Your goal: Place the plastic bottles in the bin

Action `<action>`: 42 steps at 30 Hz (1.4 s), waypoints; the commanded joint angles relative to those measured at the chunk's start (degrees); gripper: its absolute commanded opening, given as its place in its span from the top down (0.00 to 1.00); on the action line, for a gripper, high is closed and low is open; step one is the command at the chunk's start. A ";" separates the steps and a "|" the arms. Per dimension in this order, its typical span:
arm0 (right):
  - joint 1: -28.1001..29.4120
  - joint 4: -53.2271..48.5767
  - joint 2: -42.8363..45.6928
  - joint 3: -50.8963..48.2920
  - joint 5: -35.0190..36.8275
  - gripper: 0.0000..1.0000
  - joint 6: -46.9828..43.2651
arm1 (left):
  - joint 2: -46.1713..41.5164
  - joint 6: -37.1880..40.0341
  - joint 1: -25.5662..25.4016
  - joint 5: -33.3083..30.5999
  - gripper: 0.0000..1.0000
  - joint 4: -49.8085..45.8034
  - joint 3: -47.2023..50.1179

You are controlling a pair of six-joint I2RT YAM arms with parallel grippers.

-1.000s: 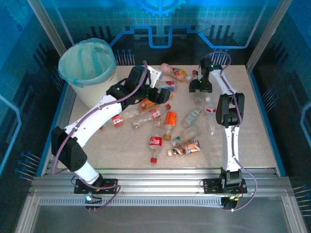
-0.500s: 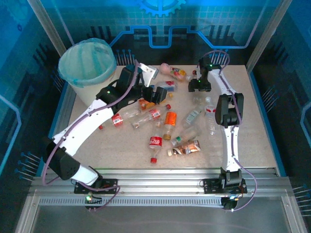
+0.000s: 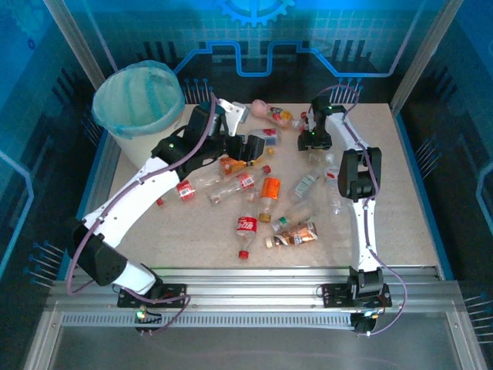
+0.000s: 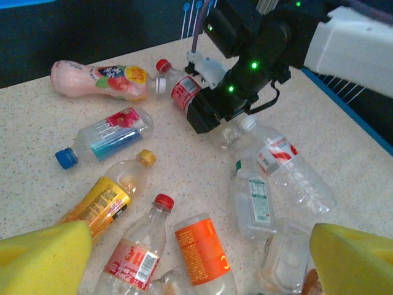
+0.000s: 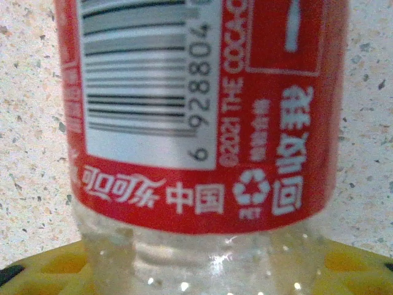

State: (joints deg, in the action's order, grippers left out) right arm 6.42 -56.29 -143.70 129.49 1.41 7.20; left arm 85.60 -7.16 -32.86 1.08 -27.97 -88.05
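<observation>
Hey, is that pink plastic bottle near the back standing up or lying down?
Lying down: the pink plastic bottle rests lengthwise on the speckled table, long side flat against it.

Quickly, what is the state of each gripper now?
Left gripper: open, holding nothing.
Right gripper: fingers around the red-label cola bottle; grip cannot be told.

1. You see a clear bottle (image 5: 202, 261) whose red label (image 5: 270, 92) reads "©2021 THE COCA-CO".
2. Its barcode (image 5: 138, 74) shows the digits "6 928804".
3. Below these are Chinese characters and a recycling sign (image 5: 253, 187) marked "PET".
</observation>
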 commanded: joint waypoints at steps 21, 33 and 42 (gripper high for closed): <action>3.29 13.98 31.45 -25.82 1.25 0.50 0.77 | 1.73 -8.41 -0.10 2.24 0.07 5.91 -4.67; 11.23 29.60 52.89 -47.64 -10.31 0.50 -0.79 | 4.39 -16.91 2.28 8.14 0.08 8.12 -7.31; 19.15 39.88 66.15 -59.86 -23.73 0.51 -2.76 | 2.64 -21.80 4.92 16.74 0.14 11.46 -3.69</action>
State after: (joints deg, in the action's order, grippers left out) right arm 22.96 -21.74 -79.88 71.77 -16.75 6.42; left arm 90.06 -27.00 -27.97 13.63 -19.09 -92.97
